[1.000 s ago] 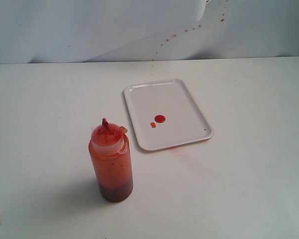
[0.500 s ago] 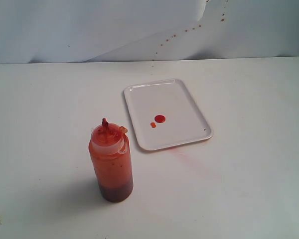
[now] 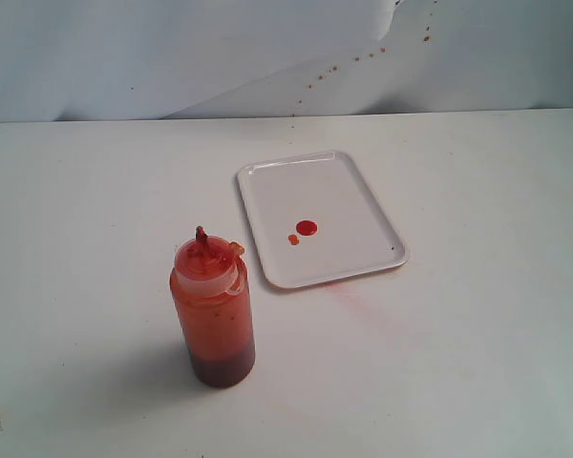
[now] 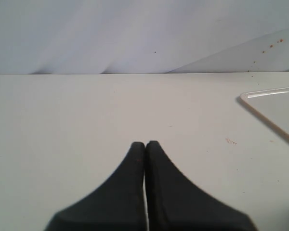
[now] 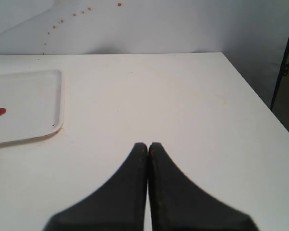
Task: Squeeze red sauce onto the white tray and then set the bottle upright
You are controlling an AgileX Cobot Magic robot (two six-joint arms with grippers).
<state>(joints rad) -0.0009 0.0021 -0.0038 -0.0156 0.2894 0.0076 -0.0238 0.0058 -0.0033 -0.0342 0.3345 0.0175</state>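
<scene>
Exterior view, nearest first: the squeeze bottle [image 3: 212,310] stands upright on the white surface [image 3: 76,239], base flat and nozzle [image 3: 201,235] pointing up, with nothing gripping it. The red sauce [image 3: 213,329] inside lies level and darker toward the base, which fits a bottle resting on its bottom. A little beyond it and to the right, a faint pink smear [image 3: 353,298] marks the surface just beside the near edge of the white tray [image 3: 349,181]. The tray lies flat, apart from the bottle, and carries two round red drops [image 3: 307,227], one larger and one smaller, close together near its middle. Farther back, the pale backdrop [image 3: 172,57] shows a trail of small red specks.

Neither arm shows here. In the left wrist view the left tool [image 4: 145,144] is pressed fully together and empty, over bare surface. In the right wrist view the right tool [image 5: 148,145] is likewise closed on nothing, with the tray off to one side.

Both tools sit well clear, likely so the bottle stands unsupported. Both parts of the task look done.
</scene>
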